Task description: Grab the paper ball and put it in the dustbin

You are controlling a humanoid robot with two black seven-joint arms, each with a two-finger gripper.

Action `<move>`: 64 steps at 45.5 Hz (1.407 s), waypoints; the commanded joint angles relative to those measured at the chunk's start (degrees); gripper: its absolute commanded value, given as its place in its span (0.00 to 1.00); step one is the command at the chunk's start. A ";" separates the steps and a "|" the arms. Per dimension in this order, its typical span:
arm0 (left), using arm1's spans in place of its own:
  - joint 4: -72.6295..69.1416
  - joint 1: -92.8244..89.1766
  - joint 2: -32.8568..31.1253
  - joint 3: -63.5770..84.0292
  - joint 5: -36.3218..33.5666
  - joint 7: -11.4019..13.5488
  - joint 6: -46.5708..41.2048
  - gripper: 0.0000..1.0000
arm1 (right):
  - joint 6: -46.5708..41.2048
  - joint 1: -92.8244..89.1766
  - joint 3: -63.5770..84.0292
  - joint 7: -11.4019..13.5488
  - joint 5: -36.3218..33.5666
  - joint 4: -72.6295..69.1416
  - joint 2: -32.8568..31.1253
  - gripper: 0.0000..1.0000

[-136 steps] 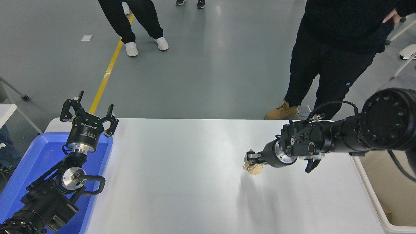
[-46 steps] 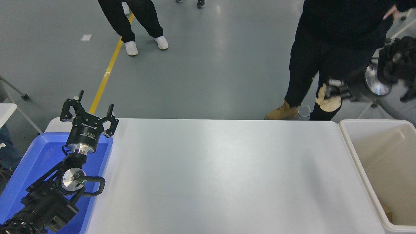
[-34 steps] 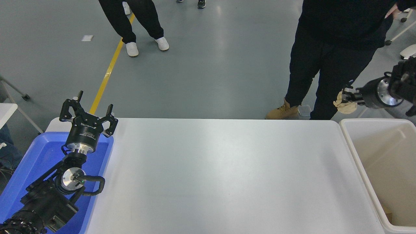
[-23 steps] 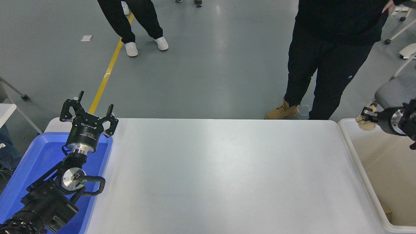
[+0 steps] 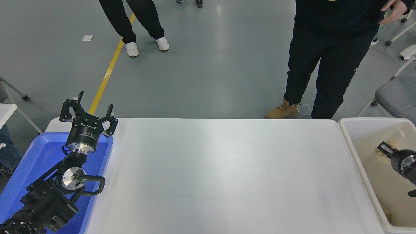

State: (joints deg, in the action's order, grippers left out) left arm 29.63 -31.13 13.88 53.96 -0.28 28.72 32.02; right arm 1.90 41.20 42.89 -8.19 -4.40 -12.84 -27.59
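The tan paper ball (image 5: 392, 144) is down inside the cream-white dustbin (image 5: 348, 136) at the table's right end. My right gripper (image 5: 384, 149) comes in from the right edge, reaches into the bin and is shut on the ball, so only crumpled bits of paper show around the black fingers. My left gripper (image 5: 88, 112) is open and empty, parked at the lower left over the blue tray.
A shallow blue tray (image 5: 31, 162) sits at the table's left end. A person in black trousers and tan boots (image 5: 325, 65) stands at the far right edge. Another person's legs (image 5: 136, 26) are farther back. A grey chair (image 5: 396, 94) stands behind the bin.
My right gripper carried the paper ball off the table, up and to the right, then down into the dustbin. The left arm has not moved.
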 commanded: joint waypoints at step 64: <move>-0.01 -0.07 0.00 -0.09 0.01 -0.07 0.06 0.98 | -1.10 26.54 6.75 0.10 1.06 -13.95 -8.62 1.00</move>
State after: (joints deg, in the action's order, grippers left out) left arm 29.64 -31.20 13.88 53.90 -0.27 28.65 32.06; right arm 3.01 48.92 36.37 -8.14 -3.85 -16.52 -32.85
